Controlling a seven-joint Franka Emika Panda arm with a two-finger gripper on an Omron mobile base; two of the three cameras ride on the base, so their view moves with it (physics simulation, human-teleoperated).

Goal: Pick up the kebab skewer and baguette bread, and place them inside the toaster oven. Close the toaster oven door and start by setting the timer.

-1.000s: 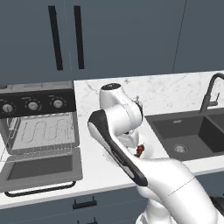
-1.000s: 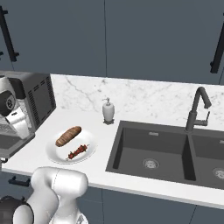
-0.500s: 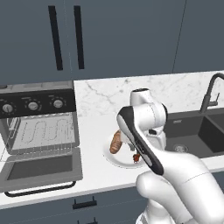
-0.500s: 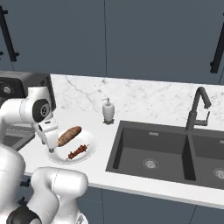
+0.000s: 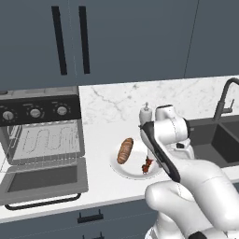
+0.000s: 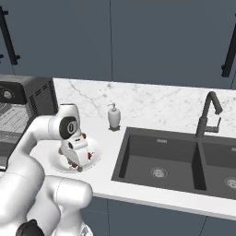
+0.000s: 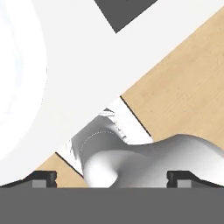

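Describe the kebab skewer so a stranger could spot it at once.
Between the toaster oven and the sink, a white plate sits on the counter. The skewer is the thin stick of dark red chunks, smaller than the golden-brown baguette beside it.

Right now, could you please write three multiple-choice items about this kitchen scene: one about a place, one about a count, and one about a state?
1. Where does the baguette bread lie?
A. in the sink
B. on the white plate
C. on the oven rack

2. How many knobs are on the toaster oven panel?
A. two
B. three
C. five

3. How is the toaster oven door?
A. dropped open
B. shut
C. removed

Answers:
1 B, the loaf rests on the plate beside the kebab skewer.
2 B, three round knobs sit in a row.
3 A, the door lies flat forward and the rack is exposed.
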